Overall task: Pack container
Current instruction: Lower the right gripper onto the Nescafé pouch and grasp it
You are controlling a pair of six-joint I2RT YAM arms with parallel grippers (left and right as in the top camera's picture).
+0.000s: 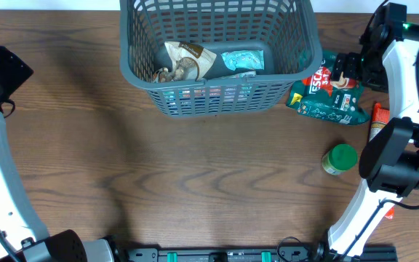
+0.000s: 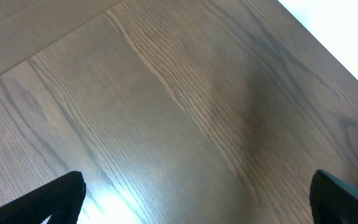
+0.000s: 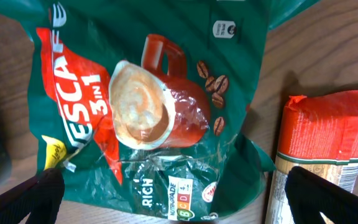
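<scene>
Right wrist view
- Right gripper (image 3: 179, 196): nearest the lens; its two dark fingers (image 3: 27, 199) sit in the bottom corners, spread wide, holding nothing.
- Below the jaws: a green Nescafé 3in1 coffee bag (image 3: 148, 106) lies flat and crinkled on the wood, filling the gap between the fingers.
- Beside the right-hand finger: an orange packet (image 3: 328, 130), just beside the coffee bag's edge.
- Container: its dark edge shows at the left edge of this view.

Left wrist view
- Left gripper (image 2: 197, 202): fingertips at the lower corners, spread wide, empty.
- Under it: bare wooden table (image 2: 166, 93); no grocery and no container within its reach.

Overhead view
- Container (image 1: 217, 102): the dark grey lattice basket stands at the far middle of the table, inward of the right gripper and just beside the coffee bag, well apart from the left gripper.
- Already inside: a beige and brown packet (image 1: 184, 62) and a teal packet (image 1: 242, 60), lying side by side on the bottom, and at least one more item against the near wall.
- Outside, all near the right gripper: the coffee bag beneath it, the orange packet on its outer side, and a green-lidded jar (image 1: 340, 159) closer to the arm's base.
- Progress: partly done, by my reading: at least three items packed, three left.
- Step in hand: the right gripper hovers over the coffee bag, likely the next pick; no grasp has been made.
</scene>
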